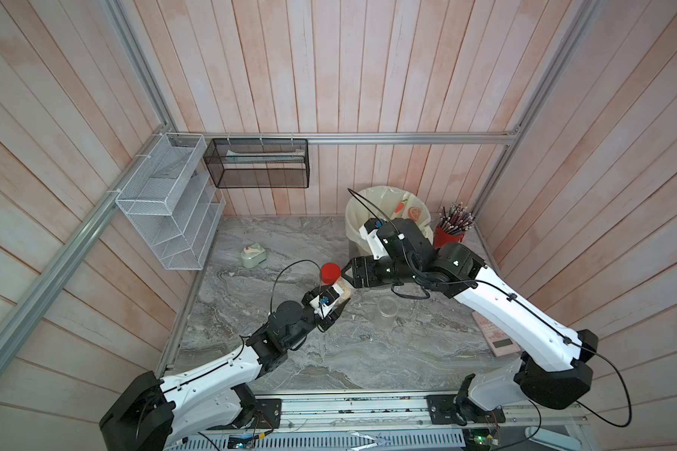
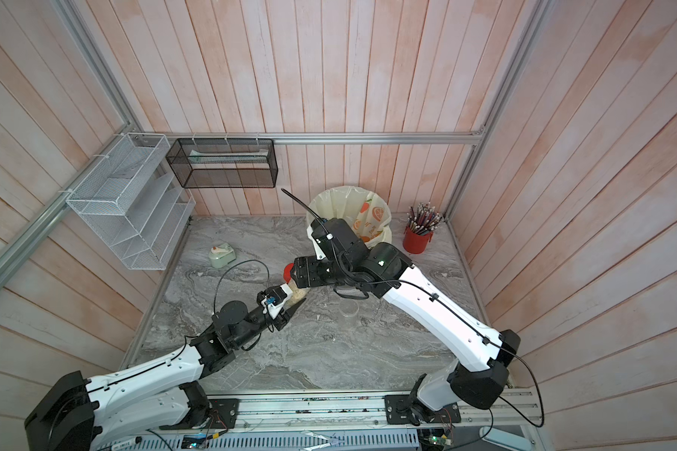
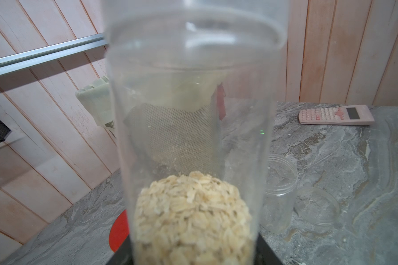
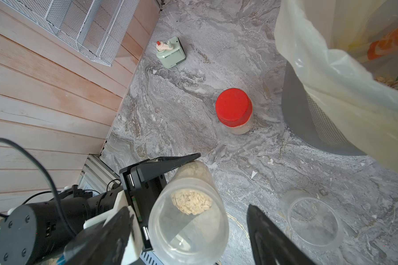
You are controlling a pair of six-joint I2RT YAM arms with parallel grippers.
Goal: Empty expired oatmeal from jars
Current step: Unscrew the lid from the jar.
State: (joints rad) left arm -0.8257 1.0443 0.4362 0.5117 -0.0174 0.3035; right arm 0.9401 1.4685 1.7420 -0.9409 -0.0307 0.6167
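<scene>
L gripper [image 1: 340,300] clamps a clear plastic cyl. jar [image 4: 189,229], tilted above the grey marble-look table [image 4: 216,57].
Pale flaky oatmeal [image 4: 191,202] clumped at its base; R gripper [image 4: 188,207] jaws apart, straddling the jar's top w/o touching.

This looked like a robot test room dressed up as a little desk corner. Pale wood planks [image 1: 368,78] made the walls, but shiny metal rails [image 1: 407,137] held them up. Two robot arms [image 1: 497,296] were fixed to a metal track [image 1: 368,408] at the front of the grey stone-look tabletop [image 1: 329,351]. Desk things sat around: a white wire shelf [image 1: 165,203], a black mesh basket [image 1: 257,164], a red cup of pencils [image 1: 450,234], a pink calculator [image 3: 336,114], a bin with a bag [image 1: 384,191], and a small green box [image 1: 253,255], maybe a pencil sharpener.
</scene>
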